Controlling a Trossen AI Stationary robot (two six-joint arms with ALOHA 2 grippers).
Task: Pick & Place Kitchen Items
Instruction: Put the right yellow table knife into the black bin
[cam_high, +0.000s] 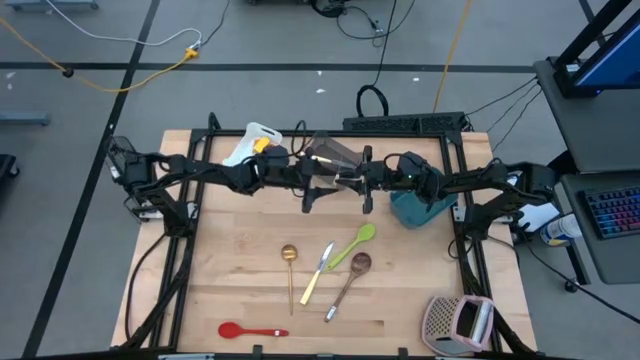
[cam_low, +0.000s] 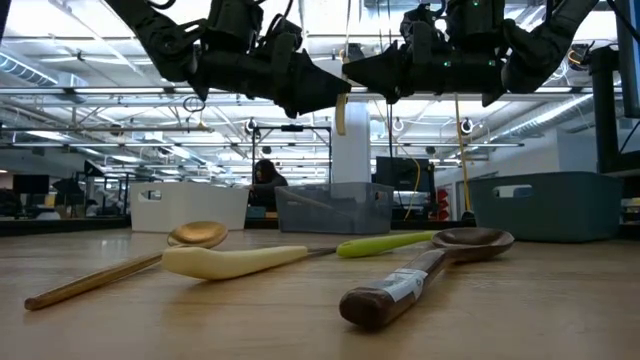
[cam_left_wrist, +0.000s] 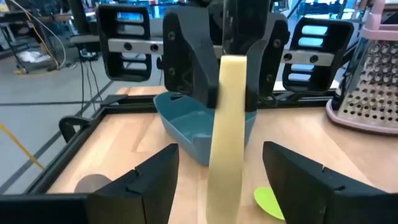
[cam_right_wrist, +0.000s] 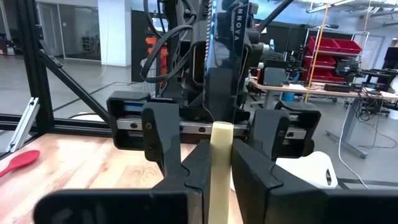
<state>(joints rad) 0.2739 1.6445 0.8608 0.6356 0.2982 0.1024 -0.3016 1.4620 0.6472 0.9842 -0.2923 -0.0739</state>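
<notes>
Right gripper (cam_right_wrist: 221, 165) clenched on knife (cam_right_wrist: 220, 168) mid-frame — stiff, light, slick; left gripper (cam_left_wrist: 219, 186) agape around handle.

**Utensils on the desk, arms meeting overhead**

On the pale wooden desk (cam_low: 560, 300) lie a gold metal ladle (cam_low: 130, 262), a cream-handled knife (cam_low: 235, 261), a lime green plastic spoon (cam_low: 385, 243) and a dark brown wooden spoon (cam_low: 425, 270). Behind them stand a white rectangular tub (cam_low: 190, 206), a clear grey tub (cam_low: 335, 208) and a teal tub (cam_low: 548, 205). Above, the two dark arms meet around a hanging cream knife handle (cam_low: 341, 115).
</notes>
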